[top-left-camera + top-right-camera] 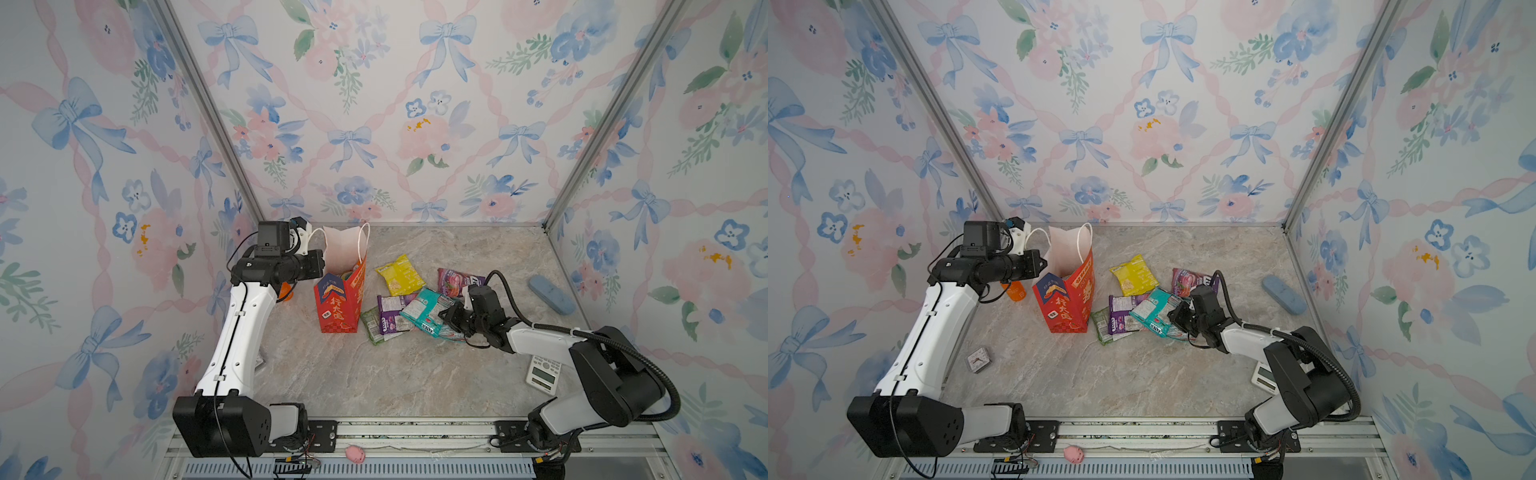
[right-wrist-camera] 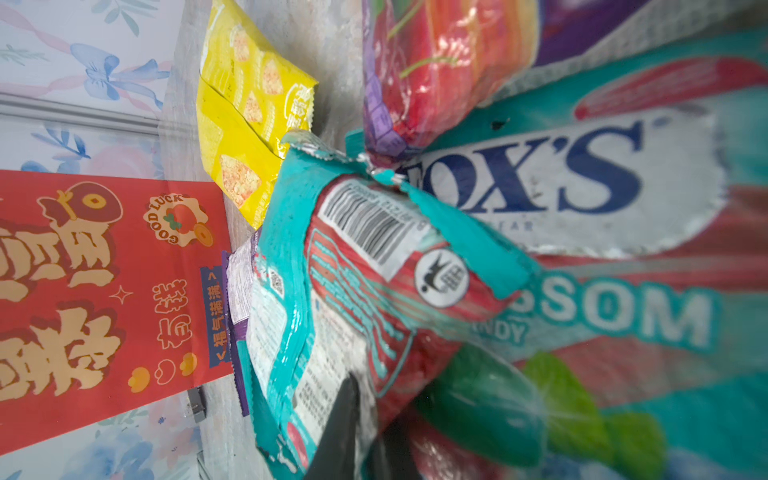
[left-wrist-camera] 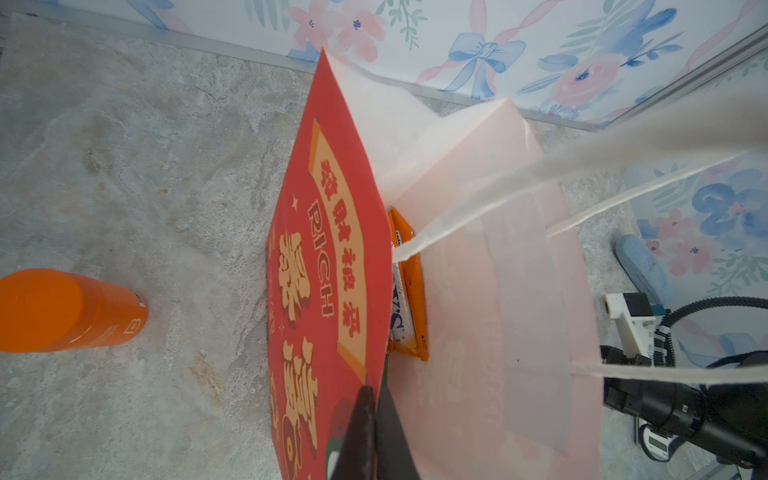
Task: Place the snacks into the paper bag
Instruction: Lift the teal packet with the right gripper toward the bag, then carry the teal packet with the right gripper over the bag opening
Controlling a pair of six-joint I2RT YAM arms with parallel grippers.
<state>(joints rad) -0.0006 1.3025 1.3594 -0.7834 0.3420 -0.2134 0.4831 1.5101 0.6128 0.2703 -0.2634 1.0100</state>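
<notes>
Presently the tall red paper bag (image 1: 338, 307) with white rope handles is standing upright on the marbled grey stone-look tabletop (image 1: 374, 374), its long axis vertical and its white-lined mouth gaping upward. The left tool (image 3: 372, 390) is pinching the stiff rim of the bag's red wall, jaws clenched on the paper. Inside, a flat orange foil packet (image 3: 409, 291) is leaning on edge against that wall.

Beside the bag, glossy crinkled packets are lying in a loose overlapping heap: a yellow packet (image 1: 401, 274), a berry-printed purple packet (image 1: 455, 282), a darker purple packet (image 1: 390, 313) and a green packet (image 1: 372, 326) partly under it.

The right tool (image 1: 446, 316) is gripping one end of a crumpled teal packet (image 2: 332, 291), barcoded back up, jaws closed on the foil. That packet is stretching away from the tool toward the bag, overlapping a second teal packet (image 2: 582, 187) printed "FOX'S".
</notes>
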